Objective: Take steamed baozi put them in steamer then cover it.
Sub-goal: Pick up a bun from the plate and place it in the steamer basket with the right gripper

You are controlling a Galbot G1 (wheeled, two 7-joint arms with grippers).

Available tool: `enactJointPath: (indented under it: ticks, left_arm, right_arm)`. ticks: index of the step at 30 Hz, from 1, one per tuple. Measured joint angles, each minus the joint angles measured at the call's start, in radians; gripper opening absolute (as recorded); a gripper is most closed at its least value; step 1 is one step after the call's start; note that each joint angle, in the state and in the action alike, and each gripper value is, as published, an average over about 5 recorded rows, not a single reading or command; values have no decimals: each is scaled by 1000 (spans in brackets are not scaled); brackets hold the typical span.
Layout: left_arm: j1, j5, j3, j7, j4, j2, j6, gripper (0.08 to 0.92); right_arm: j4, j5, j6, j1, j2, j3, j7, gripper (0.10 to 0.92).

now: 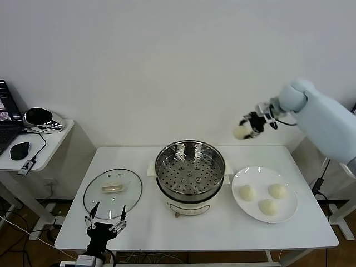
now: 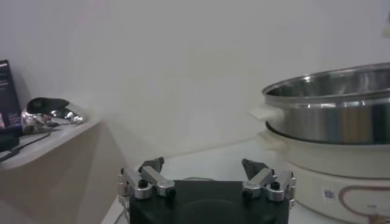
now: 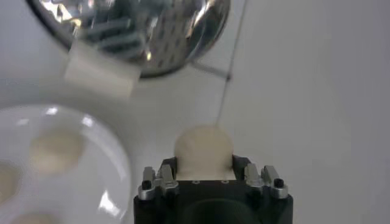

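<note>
lab-like test room, bare white wall [image 1: 167,55], white table [image 1: 289,233], side desk with laptop [image 1: 6,119], mouse [image 1: 20,149]

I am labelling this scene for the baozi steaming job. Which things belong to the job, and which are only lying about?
Belong to the job:
- baozi held in the right hand, raised above the table
- three baozi on the white plate
- steamer, empty
- glass cover lying on the table
- left hand, open, near the cover

Lying about:
- laptop, mouse and a shiny object on the side table

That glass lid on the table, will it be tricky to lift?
Probably slippery: the cover is smooth glass, so its raised handle looks the safest grip. Likely fragile if dropped. It lies flat, so sliding seems likelier than tipping.
</note>
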Motion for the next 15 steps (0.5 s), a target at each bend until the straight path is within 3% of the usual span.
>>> enactJointPath:
  ticks: [7,15]
  left_arm:
    - [-3,-7,-10,0,4,-7,-3,823]
    - [0,-10,-20,1,-1,-19,-3,823]
  right_arm:
    - [15,25,58,54,117,-125,20,584]
    - [16,-52,168,60,216,-235,45,585]
